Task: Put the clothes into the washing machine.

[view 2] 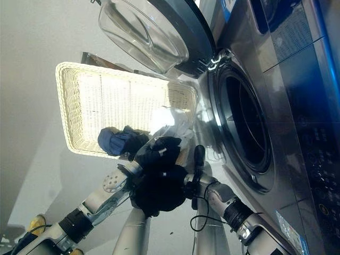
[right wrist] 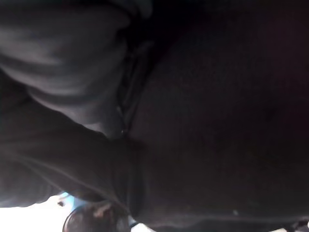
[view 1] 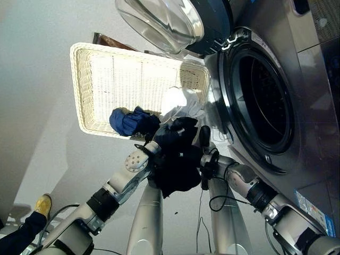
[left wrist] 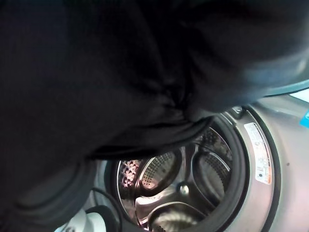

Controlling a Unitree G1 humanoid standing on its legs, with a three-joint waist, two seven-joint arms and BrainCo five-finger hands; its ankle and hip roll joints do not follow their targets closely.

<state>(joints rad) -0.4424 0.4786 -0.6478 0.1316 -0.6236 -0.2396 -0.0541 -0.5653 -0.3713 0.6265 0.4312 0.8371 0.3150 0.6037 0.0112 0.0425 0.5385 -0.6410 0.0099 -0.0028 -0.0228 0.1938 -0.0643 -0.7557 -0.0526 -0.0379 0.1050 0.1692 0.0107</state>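
Observation:
A black garment [view 1: 175, 159] hangs bunched between my two hands, in front of the washing machine's round opening [view 1: 265, 101] and just off the basket's near corner. My left hand [view 1: 150, 146] is buried in the cloth from the left. My right hand [view 1: 204, 139] presses against it from the right. Both wrist views look straight into the black garment [left wrist: 96, 72] [right wrist: 217, 121]. Past the cloth, the left wrist view shows the steel drum [left wrist: 178, 183]. A blue garment [view 1: 127, 121] and a white garment [view 1: 180, 102] lie in the white wicker basket [view 1: 85, 90].
The machine's glass door [view 1: 164, 21] stands swung open above the basket's far end. The basket sits on the floor right beside the machine's front. A person's foot in a yellow shoe [view 1: 42, 204] stands at the lower left.

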